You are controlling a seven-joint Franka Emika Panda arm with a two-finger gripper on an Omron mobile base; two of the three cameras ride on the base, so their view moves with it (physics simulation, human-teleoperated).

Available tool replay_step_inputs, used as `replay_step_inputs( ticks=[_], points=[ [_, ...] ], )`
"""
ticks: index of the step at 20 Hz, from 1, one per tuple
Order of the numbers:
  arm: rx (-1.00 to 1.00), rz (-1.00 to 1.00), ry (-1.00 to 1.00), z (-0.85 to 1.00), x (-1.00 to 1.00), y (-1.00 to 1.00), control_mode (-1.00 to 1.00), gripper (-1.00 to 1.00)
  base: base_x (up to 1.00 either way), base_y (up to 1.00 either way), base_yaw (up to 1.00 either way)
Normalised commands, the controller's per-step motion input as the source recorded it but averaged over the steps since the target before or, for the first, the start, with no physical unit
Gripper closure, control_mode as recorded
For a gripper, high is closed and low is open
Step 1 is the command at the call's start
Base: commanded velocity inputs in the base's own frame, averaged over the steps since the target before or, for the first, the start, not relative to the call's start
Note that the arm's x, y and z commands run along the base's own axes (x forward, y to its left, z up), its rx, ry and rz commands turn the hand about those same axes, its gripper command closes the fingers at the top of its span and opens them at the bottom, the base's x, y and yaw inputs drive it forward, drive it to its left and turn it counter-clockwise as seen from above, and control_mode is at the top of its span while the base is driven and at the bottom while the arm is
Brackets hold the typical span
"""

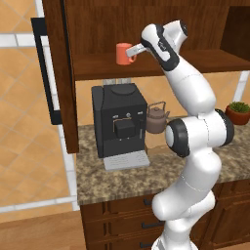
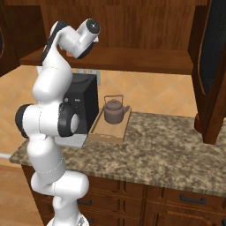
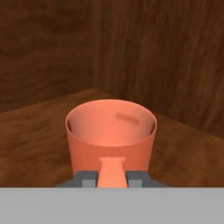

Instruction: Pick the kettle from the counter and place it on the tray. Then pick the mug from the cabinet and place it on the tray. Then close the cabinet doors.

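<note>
The orange-red mug (image 1: pixel 124 53) stands upright on the cabinet (image 1: pixel 161 29) shelf. My gripper (image 1: pixel 133 51) reaches in from the right and is shut on its handle. In the hand view the mug (image 3: pixel 111 131) sits straight ahead with its loop handle pinched in my gripper (image 3: pixel 112 177), between the two fingertips (image 3: pixel 89 178). The brown-grey kettle (image 2: pixel 114 110) sits upright on the light-wood tray (image 2: pixel 100 131), on the counter (image 2: pixel 167 145) beside the coffee machine. The kettle (image 1: pixel 156 118) also shows behind my arm. Both cabinet doors stand open: the left door (image 1: pixel 61 73) and the right door (image 2: pixel 214 66).
A large black coffee machine (image 1: pixel 119 117) stands on the counter (image 1: pixel 122 180) just below the shelf and left of the tray. A small potted plant (image 1: pixel 238 112) sits at the far right. The open doors jut out on either side of the arm.
</note>
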Motion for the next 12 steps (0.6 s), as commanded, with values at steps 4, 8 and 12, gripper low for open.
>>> replay_step_inputs(
  ticks=[4, 8, 12],
  points=[
    [0.00, 0.01, 0.00, 0.00, -0.12, 0.00, -1.00, 1.00, 0.00, 0.00, 0.00],
    [0.00, 0.05, -0.08, -0.01, -0.57, 0.00, -1.00, 1.00, 0.00, 0.00, 0.00],
    [0.00, 0.02, -0.16, 0.00, -0.97, 0.00, -1.00, 1.00, 0.00, 0.00, 0.00]
  ],
)
